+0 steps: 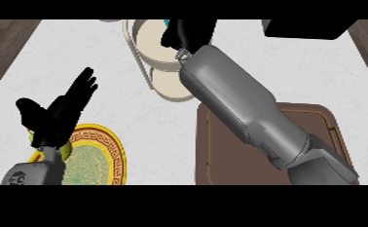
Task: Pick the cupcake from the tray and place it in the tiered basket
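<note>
White counter holds the tiered basket [147, 43] far away. Right hand [188, 32] is over it, fingers curled, partly hiding the cupcake. Lower slowly. Left hand [61, 109] rests, fingers apart.

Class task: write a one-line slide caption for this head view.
Right hand reaches over the tiered basket; left hand rests open above the plate.

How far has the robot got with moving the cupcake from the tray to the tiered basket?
Done: the brown tray shows no cupcake on its visible part. In hand: the right hand is over the tiered basket, hiding anything it holds. In the basket: the cupcake's teal edge is visible in the top tier. The left hand rests open above the yellow-rimmed plate.
</note>
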Action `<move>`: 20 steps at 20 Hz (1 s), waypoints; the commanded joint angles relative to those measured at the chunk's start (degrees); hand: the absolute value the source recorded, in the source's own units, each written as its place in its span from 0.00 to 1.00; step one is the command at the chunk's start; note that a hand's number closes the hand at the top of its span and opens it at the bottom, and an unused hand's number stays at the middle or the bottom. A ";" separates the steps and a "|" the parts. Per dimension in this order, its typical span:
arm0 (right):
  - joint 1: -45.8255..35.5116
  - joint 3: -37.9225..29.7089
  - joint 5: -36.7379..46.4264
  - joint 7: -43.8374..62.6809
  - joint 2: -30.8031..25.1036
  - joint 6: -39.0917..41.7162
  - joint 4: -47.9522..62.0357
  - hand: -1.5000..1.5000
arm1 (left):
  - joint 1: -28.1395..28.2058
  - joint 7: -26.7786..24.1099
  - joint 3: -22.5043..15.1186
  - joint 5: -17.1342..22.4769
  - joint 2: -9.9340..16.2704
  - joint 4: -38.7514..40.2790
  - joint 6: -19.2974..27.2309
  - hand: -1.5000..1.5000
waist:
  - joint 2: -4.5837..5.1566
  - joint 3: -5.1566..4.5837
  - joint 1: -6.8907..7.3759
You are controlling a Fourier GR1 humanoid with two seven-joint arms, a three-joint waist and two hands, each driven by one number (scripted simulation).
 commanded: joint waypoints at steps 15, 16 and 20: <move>-0.67 -10.04 -4.31 4.49 0.53 -32.13 -6.25 0.00 | 1.85 -0.84 1.70 -0.46 0.58 0.26 0.44 0.50 | -0.48 0.02 -2.22; -0.36 -11.56 -3.04 4.28 0.53 -32.98 -5.84 0.00 | 3.50 -1.84 2.31 0.48 0.87 -0.21 -0.48 0.50 | -0.51 0.00 -2.34; 2.91 -15.18 3.55 5.29 -0.12 -34.75 -8.43 0.00 | 3.31 -2.06 1.77 -0.73 -0.10 0.37 0.70 0.50 | -0.81 0.00 -4.04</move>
